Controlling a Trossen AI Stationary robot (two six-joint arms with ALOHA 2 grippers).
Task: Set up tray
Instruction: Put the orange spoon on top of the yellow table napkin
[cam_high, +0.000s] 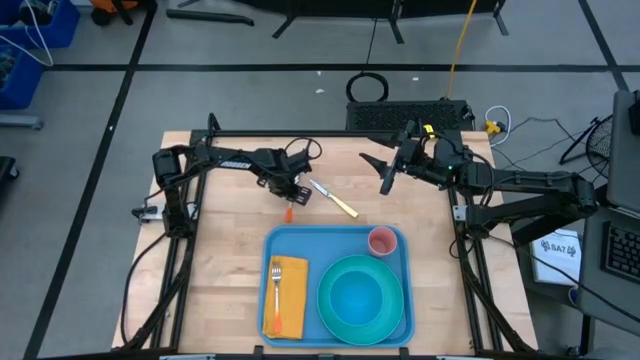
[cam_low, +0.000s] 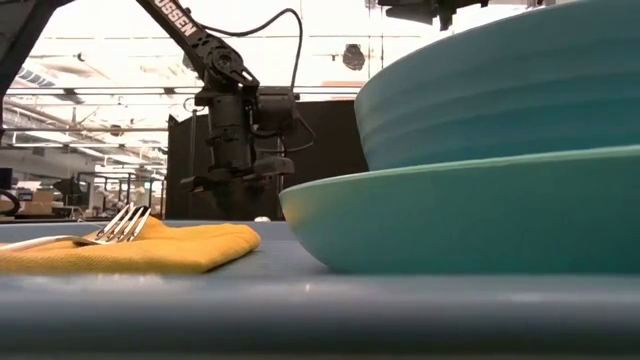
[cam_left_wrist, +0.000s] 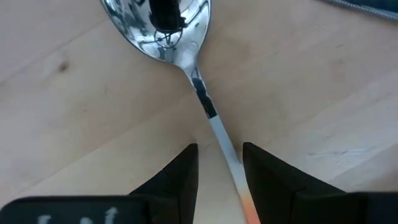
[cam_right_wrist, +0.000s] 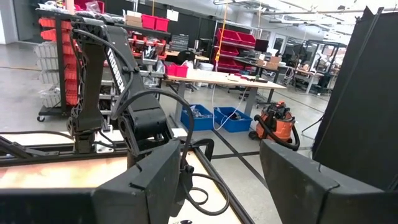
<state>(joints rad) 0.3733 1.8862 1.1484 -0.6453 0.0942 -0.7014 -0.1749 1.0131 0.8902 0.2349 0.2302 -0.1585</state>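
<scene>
Spoon (cam_left_wrist: 163, 25) was lying on the wooden worktop (cam_high: 220, 270) just behind the blue tray (cam_high: 338, 239), w/ the left end effector (cam_left_wrist: 219, 163) down over its handle, fingers either side but prob not clamped yet. Right end effector (cam_high: 383, 168) hung released, off to the side. Tray sat front-center w/ fork (cam_high: 275, 285) on the yellow napkin (cam_high: 288, 297), turquoise plate and bowl (cam_high: 360, 300), pink cup (cam_high: 382, 240). Imo spoon's stiff, light, slippery metal and lies flat, so pinch mid-handle, not the bowl end.
</scene>
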